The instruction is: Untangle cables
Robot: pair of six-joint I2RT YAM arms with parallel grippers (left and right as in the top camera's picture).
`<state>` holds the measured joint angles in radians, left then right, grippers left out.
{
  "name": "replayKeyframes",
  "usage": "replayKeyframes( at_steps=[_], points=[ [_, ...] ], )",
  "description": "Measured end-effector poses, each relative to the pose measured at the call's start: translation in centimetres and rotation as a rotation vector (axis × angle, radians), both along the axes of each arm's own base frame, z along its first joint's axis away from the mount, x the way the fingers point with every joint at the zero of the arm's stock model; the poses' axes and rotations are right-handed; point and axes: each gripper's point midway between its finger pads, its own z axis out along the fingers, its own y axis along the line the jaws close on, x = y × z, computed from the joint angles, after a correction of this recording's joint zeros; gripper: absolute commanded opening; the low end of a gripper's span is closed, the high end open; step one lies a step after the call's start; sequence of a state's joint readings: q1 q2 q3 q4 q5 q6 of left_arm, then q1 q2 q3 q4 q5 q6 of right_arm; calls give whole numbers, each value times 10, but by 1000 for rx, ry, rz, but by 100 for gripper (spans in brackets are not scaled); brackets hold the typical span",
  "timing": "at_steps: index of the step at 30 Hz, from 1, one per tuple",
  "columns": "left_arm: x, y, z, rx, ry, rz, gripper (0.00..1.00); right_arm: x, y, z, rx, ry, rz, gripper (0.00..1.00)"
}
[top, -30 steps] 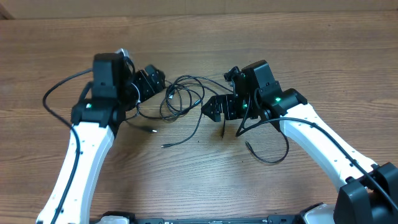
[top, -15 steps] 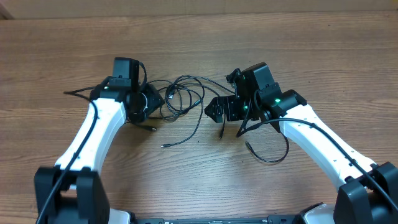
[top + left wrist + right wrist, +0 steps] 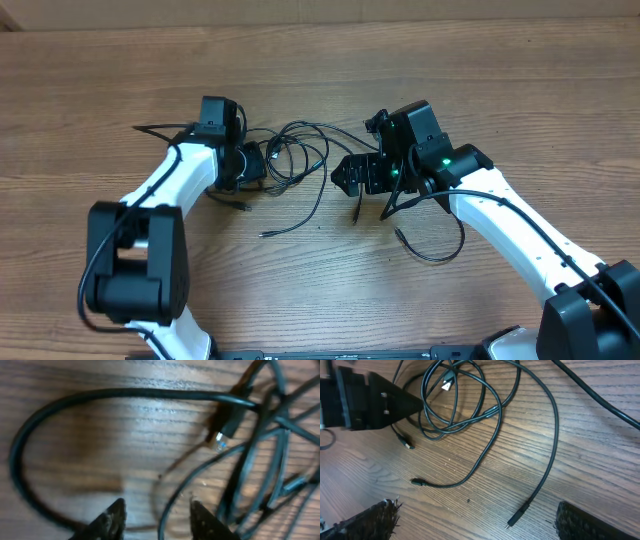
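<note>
We see the cables (image 3: 296,152) lying on the wooden tabletop (image 3: 320,60), between the two arms and nearer the far side. Most of their length is bunched into a loose knot of overlapping loops just beside the left tool (image 3: 157,524). From that knot several loose ends trail toward the near side.

One short end (image 3: 407,445) lies close under the loops. A second end (image 3: 417,481) finishes a long curve further out. A third end (image 3: 515,520) runs down in a wide arc and stops near the right tool (image 3: 347,177). A silver-tipped plug (image 3: 220,442) sits inside the knot, resting on the wood among crossing strands.

The left tool is low over the tabletop at the left edge of the knot. Its two fingertips (image 3: 107,522) stand apart with a clear gap, and a thin strand curves through that gap. We see neither tip pressing on it, so nothing is clamped. In the left wrist view another cord sweeps round the left side in a wide curve and runs back toward the knot.

The right tool is spread wide, its fingers (image 3: 370,520) at opposite corners of the right wrist view. It hangs over a loose cable end to the right of the knot, touching no cable.
</note>
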<state>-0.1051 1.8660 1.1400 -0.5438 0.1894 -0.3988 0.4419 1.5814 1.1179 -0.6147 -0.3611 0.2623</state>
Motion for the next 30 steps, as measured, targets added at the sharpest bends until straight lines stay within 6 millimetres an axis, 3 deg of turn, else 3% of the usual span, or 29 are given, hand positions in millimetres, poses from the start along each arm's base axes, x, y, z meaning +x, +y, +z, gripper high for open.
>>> replayKeyframes(
  at_steps=[7, 11, 18, 22, 26, 30],
  points=[
    [8, -5, -12, -1, -16, -77, 31, 0, 0, 0, -3, -1, -2, 100],
    [11, -17, -14, 1, -32, -155, 4, 1, 0, 0, -2, -2, -2, 100],
    [9, -34, -16, -13, -26, -233, 4, 1, 0, 0, 0, -5, -2, 100],
    [-15, -27, -14, -4, 104, -225, 4, 2, 0, 1, 1, -10, -1, 100],
    [-24, -22, 9, 9, 184, -224, 4, 4, 1, 2, 6, -20, -1, 100],
    [-9, -25, 62, 12, 122, -240, 4, 4, 1, 2, 7, -19, 0, 100]
  ],
)
